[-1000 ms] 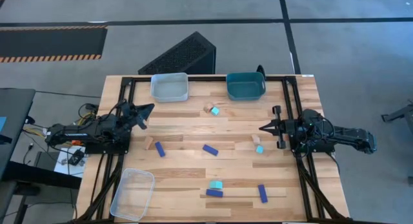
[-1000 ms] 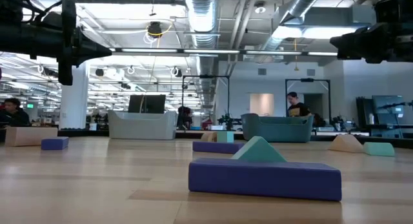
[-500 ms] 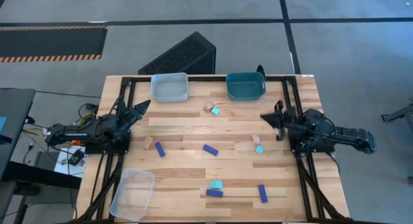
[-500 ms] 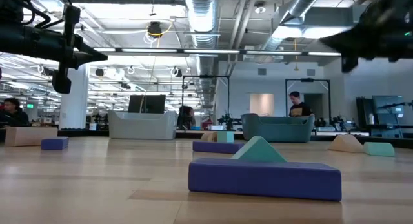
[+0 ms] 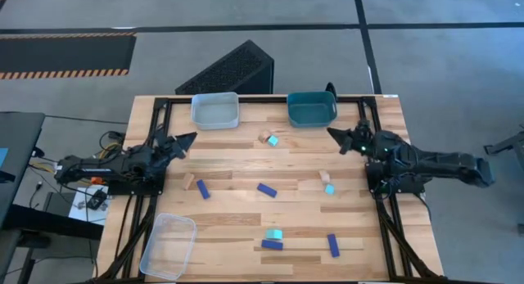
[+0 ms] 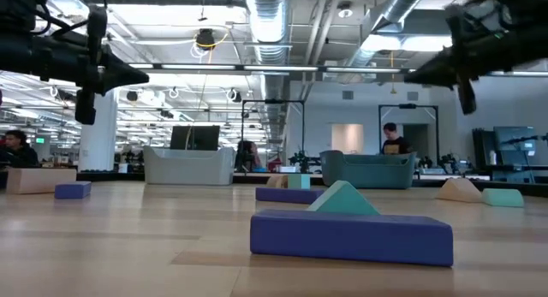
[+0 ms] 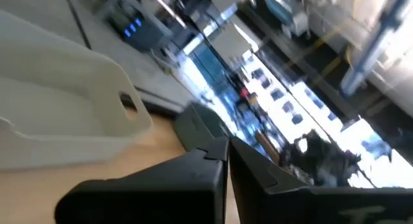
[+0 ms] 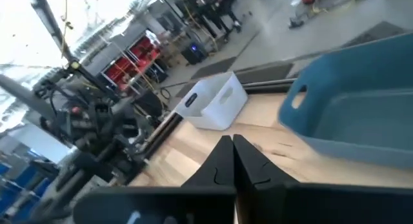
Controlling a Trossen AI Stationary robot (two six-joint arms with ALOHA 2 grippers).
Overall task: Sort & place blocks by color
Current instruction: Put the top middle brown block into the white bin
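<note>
Now both my hands are pressed together, holding nothing.
My left hand (image 5: 191, 137) and right hand (image 5: 332, 132) hover above the tabletop (image 5: 237, 235); blocks (image 5: 265, 189) lie scattered.

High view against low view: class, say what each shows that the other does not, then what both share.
Only the high view shows the clear bin at the table's near left corner, and that every block lies on the table, none in a bin. Only the low view shows the room behind, with a person standing there. Both show the pale grey bin, the teal bin, a blue bar with a teal triangular block beside it, and the left gripper and right gripper, both shut, holding nothing.
</note>
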